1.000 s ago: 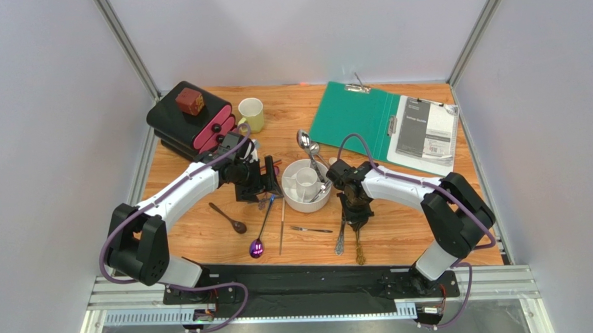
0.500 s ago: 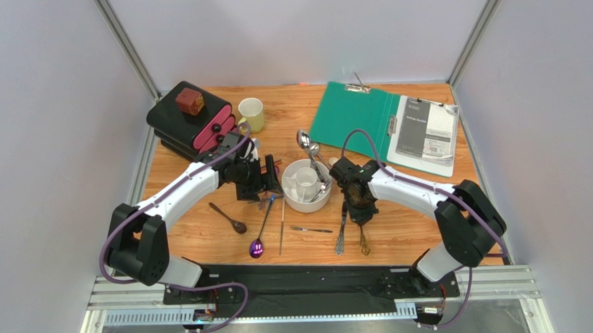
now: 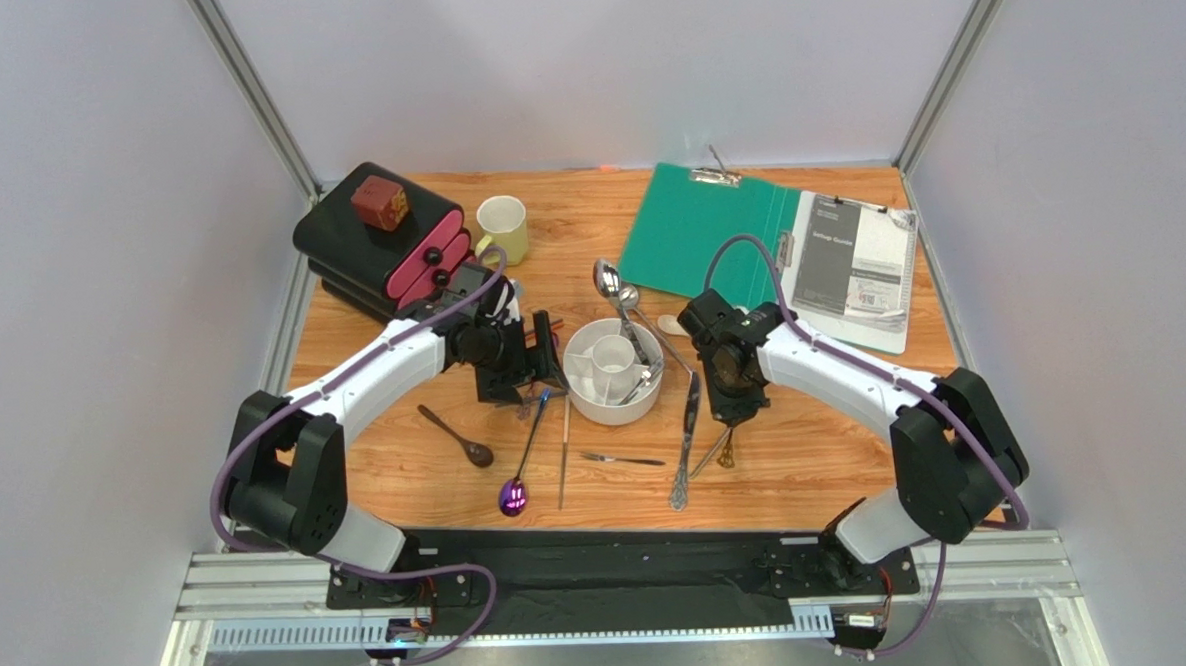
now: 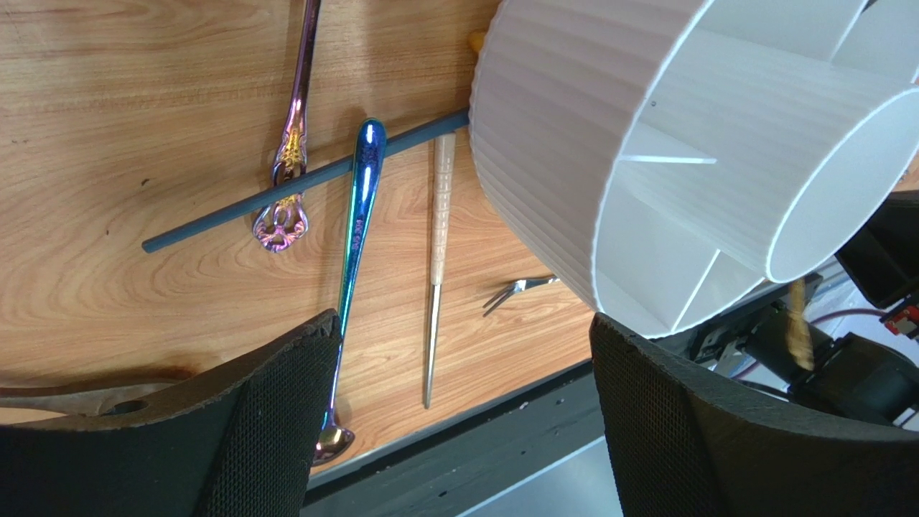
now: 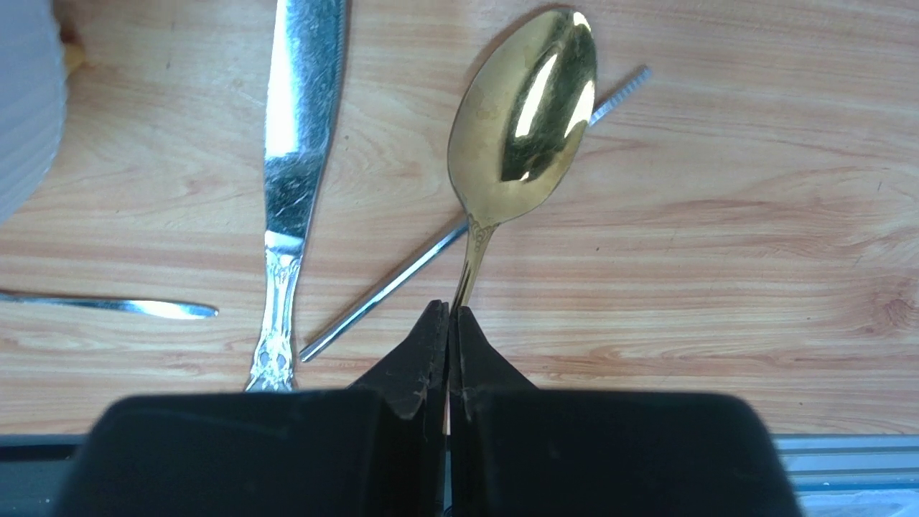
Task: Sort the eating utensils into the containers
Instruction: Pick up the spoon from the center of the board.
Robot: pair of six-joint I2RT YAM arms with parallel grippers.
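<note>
My right gripper (image 5: 448,312) is shut on the thin handle of a gold spoon (image 5: 523,108), whose bowl sticks out ahead over the wood. A silver knife (image 5: 297,129) and a silver chopstick (image 5: 410,275) lie beside it. In the top view this gripper (image 3: 733,402) is right of the round white holder (image 3: 611,370), which has a large silver spoon (image 3: 612,287) leaning in it. My left gripper (image 4: 464,323) is open next to the holder (image 4: 669,140), above an iridescent spoon (image 4: 359,215), a dark chopstick (image 4: 302,189), a pale-handled chopstick (image 4: 437,269) and a purple ornate handle (image 4: 291,129).
A dark brown spoon (image 3: 453,434) and a small fork (image 3: 623,460) lie toward the front. A pale yellow mug (image 3: 503,228) and a black and pink stack (image 3: 385,252) stand at the back left. A green clipboard (image 3: 715,230) with a booklet (image 3: 852,269) lies at the back right.
My right gripper has moved back and to the right, taking the gold spoon with it. The silver knife stays on the table. The left arm has barely moved.
</note>
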